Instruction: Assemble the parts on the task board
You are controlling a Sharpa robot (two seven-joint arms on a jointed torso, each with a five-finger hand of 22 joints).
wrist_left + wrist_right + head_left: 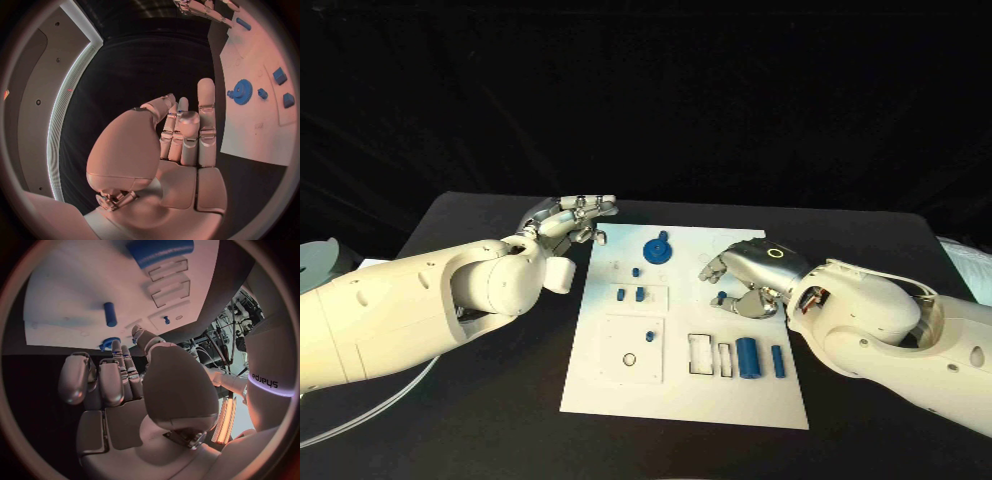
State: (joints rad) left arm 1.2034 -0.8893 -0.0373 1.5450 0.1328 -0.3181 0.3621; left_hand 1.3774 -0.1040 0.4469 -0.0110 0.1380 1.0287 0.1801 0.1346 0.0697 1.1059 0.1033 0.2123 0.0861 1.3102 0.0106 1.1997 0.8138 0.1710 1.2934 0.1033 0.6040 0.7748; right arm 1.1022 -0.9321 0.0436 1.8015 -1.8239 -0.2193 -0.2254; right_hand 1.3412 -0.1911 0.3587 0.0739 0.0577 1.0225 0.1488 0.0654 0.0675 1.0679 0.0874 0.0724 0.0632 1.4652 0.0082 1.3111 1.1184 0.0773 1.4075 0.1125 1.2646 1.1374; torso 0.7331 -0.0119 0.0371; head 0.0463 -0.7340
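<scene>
A: Head view first. What does the task board (678, 385) look like?

B: A white rectangular plate in the middle of the black table (877, 230), running from upper centre toward the lower centre of the frame. It has shallow rectangular recesses and outlined panels.

A: And the parts?

B: Blue. A gear-like disc with a small handle, the blue gear (656, 248), lies near the board's upper end. Below it sit a few small blue pegs (630, 294). Toward the lower right of the board, two blue cylinders (750, 357) lie side by side next to narrow slots.

A: Where is the left hand (570, 219)?

B: Just off the board's upper left corner, over the table. In the left wrist view (181, 132) its fingers stand fairly straight and close together, with nothing in them.

A: The right hand (750, 275)?

B: Over the board's right edge, above the cylinders. In the right wrist view (119, 375) its fingers curl inward; I cannot tell whether it holds anything.
</scene>
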